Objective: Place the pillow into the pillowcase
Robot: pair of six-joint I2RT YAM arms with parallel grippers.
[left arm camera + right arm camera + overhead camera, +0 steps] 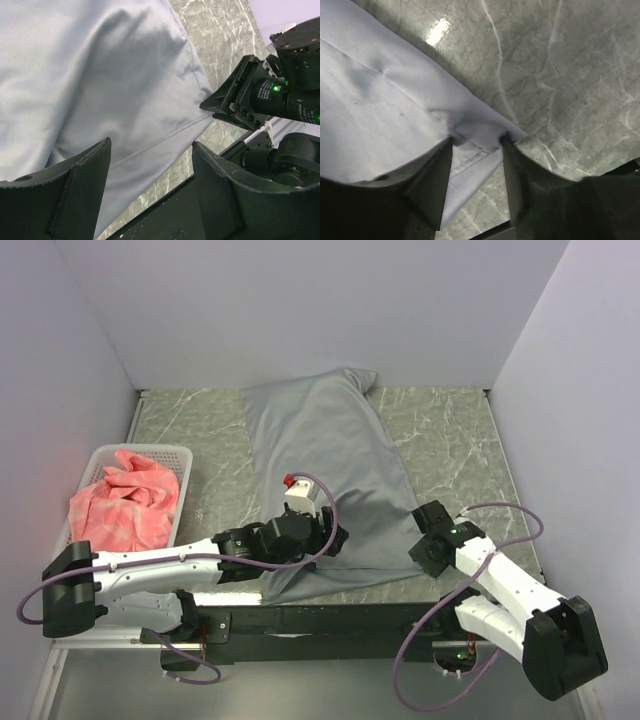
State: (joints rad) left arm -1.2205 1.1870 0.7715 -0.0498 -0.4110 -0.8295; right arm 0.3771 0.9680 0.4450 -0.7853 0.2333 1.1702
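The grey pillowcase point(320, 470) lies lengthwise on the marble table and bulges at its far end. No cream pillow shows in any view. My left gripper point(336, 538) hovers over the pillowcase's near-left part, open and empty; in the left wrist view its jaws point(151, 145) stand wide apart above the cloth point(100, 75) near the hem. My right gripper point(422, 538) is at the near-right corner. In the right wrist view it point(478, 140) straddles the stitched corner hem point(470, 157), with both fingertips pressing into the puckered cloth and the jaws apart.
A white lattice basket point(182, 454) holding pink-red checked cloth point(125, 502) stands at the left edge. Walls close in the table at the left, back and right. Bare marble point(450, 440) lies to the right of the pillowcase. The right gripper point(240, 95) shows close by in the left wrist view.
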